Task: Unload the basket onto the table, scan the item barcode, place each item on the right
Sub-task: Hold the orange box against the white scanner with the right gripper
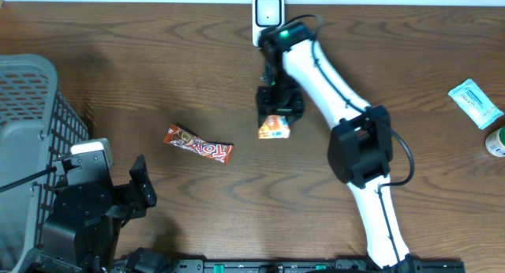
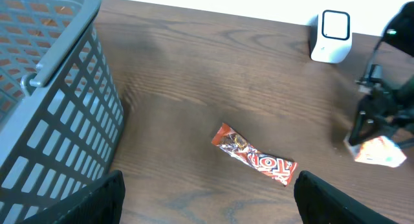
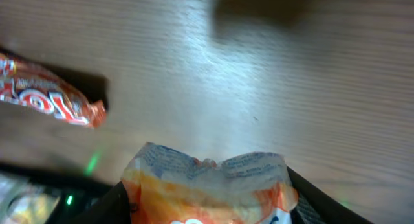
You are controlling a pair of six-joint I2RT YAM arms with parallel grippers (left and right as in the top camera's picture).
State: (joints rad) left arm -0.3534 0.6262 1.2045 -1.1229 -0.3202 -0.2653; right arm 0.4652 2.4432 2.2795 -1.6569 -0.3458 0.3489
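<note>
Right tool (image 1: 277, 115) clamps orange packet (image 1: 274, 129); grey basket (image 1: 31, 84) far left.

Overhead top-down, wrists low, sharing candy bar (image 1: 198, 144)

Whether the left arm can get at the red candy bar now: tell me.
Probably yes: the left gripper stands open facing the candy bar, only bare table between; the basket sits aside, the right gripper holds its orange packet beyond.

Table (image 1: 158, 60): dark brown, wood grain.
Basket (image 1: 31, 107): grey, open lattice.
Candy bar (image 1: 198, 144): red-brown wrapper, white lettering.
Snack packet (image 1: 274, 129): orange and white; print blurred, possibly some blue.
Scanner (image 1: 267, 13): white, dark-rimmed pale window.
Pouch (image 1: 476, 102): pale teal.
</note>
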